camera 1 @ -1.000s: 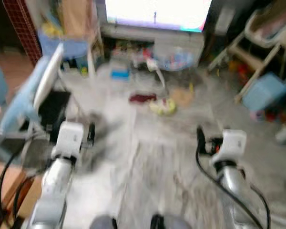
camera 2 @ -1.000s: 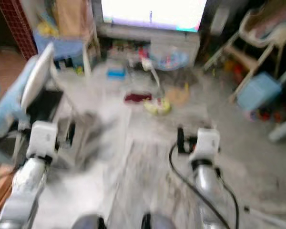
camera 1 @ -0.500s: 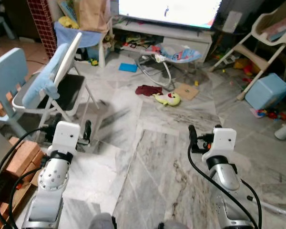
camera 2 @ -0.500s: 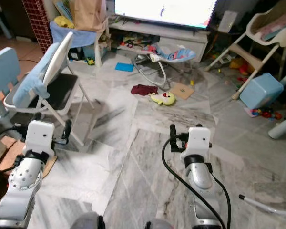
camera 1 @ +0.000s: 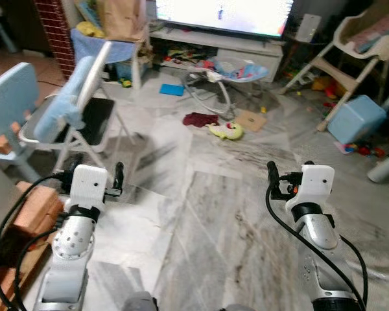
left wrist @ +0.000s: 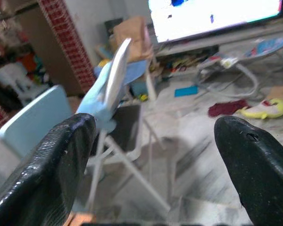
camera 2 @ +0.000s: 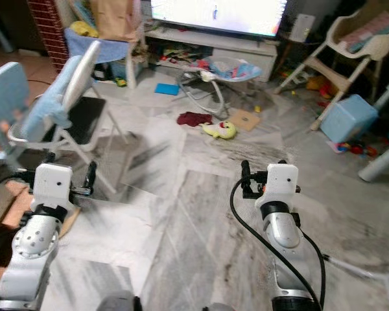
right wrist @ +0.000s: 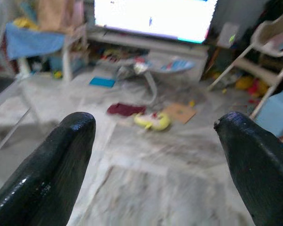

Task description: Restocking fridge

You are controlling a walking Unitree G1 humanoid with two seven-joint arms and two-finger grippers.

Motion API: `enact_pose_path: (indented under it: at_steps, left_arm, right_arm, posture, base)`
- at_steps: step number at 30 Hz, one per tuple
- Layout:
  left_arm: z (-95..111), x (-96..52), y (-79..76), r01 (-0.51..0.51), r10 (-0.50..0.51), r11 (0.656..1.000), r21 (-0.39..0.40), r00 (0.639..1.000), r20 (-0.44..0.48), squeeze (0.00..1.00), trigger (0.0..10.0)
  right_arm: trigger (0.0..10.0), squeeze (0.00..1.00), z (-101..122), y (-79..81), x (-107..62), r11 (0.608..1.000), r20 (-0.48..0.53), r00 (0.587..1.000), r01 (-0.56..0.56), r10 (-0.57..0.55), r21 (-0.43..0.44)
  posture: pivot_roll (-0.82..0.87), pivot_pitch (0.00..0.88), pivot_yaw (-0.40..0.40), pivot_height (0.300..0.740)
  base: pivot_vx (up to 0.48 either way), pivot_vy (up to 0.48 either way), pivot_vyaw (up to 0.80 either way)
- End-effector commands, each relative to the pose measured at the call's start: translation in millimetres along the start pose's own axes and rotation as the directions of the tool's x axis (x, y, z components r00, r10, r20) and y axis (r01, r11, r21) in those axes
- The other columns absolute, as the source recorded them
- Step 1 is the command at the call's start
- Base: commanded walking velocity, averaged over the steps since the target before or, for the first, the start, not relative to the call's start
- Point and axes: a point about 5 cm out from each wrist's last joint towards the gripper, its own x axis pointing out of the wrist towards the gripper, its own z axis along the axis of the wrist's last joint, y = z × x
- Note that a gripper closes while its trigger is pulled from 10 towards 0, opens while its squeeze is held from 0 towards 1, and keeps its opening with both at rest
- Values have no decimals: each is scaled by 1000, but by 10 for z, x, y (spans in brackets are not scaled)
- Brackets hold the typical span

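Observation:
No fridge or stock item is in sight; I face a cluttered living-room floor of grey marble tiles (camera 1: pixel 214 220). My left gripper (camera 1: pixel 95 172) is held out low on the left, open and empty, with a folding chair (left wrist: pixel 118 94) seen between its fingers (left wrist: pixel 52 169). Level with it on the right, my right gripper (camera 1: pixel 290 170) is open and empty too. Its fingers (right wrist: pixel 52 165) frame a yellow plush toy (right wrist: pixel 152 121) and a dark red cloth (right wrist: pixel 124 109) lying on the floor ahead.
A folding chair with a blue cushion (camera 1: pixel 78 107) and a pale blue chair (camera 1: pixel 10 97) stand at left, bricks (camera 1: pixel 32 217) beside them. Ahead are a lit TV (camera 1: pixel 223 11), a baby bouncer (camera 1: pixel 230 70), a cardboard piece (camera 1: pixel 249 120). A high chair (camera 1: pixel 353 39) and blue bin (camera 1: pixel 353 118) stand right.
The whole picture has shifted and sharpened from a blur, so the camera moved. Both arms keep the same raised pose with fingers apart.

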Motion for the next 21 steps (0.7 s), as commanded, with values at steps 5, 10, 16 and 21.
enact_pose_path:
  at_steps: [5,10,16,21]
  left_arm:
    - [2,-41,-41,10,-10,1000,1,1000,-3,0,10000]
    - [22,-22,-52,19,-19,1000,-8,1000,-4,0,10000]
    - [27,-13,-54,45,-46,998,39,999,2,0,10000]
    - [36,-11,-99,55,-55,998,23,999,2,0,10000]
  right_arm:
    - [10000,0,-26,-12,-55,1000,-16,1000,-6,6,18]
    - [10000,0,40,-22,-16,999,11,1000,-12,11,38]
    - [10000,0,36,-1,-5,998,5,1000,-28,28,52]
    - [10000,0,46,10,1,998,9,1000,-26,25,57]
  posture:
    - [44,46,-68,740]
    - [46,49,-71,740]
    - [46,49,-71,740]
    - [46,41,-67,740]
  base:
    - [0,458,0]
    - [-102,422,0]
    - [-300,378,0]
    - [-328,355,0]
